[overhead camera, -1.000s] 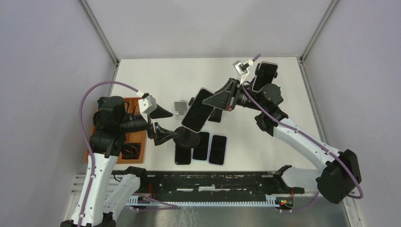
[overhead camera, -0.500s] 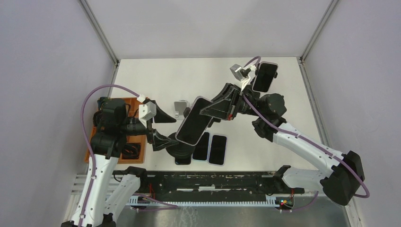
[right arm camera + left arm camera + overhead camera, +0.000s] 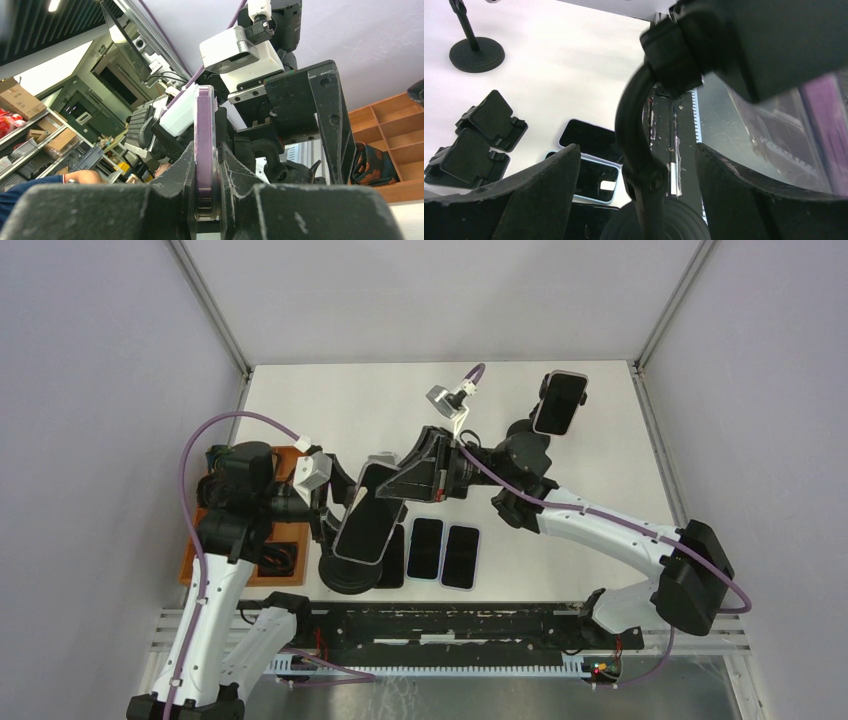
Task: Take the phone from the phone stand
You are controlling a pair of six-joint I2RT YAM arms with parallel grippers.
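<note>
A phone in a purple case [image 3: 365,525] sits tilted in the cradle of a black phone stand, whose round base [image 3: 348,575] hangs in the air above the table's front part. My right gripper [image 3: 392,483] is shut on the phone's upper end; the right wrist view shows the purple edge [image 3: 204,115] pinched between both fingers [image 3: 205,150]. My left gripper [image 3: 338,512] is open, with its jaws on either side of the stand's neck [image 3: 634,115] and a gap on both sides [image 3: 636,155]. The stand's base [image 3: 659,222] hangs below.
Three phones [image 3: 425,548] [image 3: 460,556] lie flat beside the stand. Another phone on a stand [image 3: 560,403] is at the back right. An orange tray [image 3: 290,540] sits at the left. Folded black holders [image 3: 491,120] and the lower part of the other phone's stand [image 3: 476,52] show in the left wrist view.
The right gripper has carried the phone to the left and nearer, and the stand's base has moved with it toward the front edge. The left gripper has closed in round the stand's neck.
</note>
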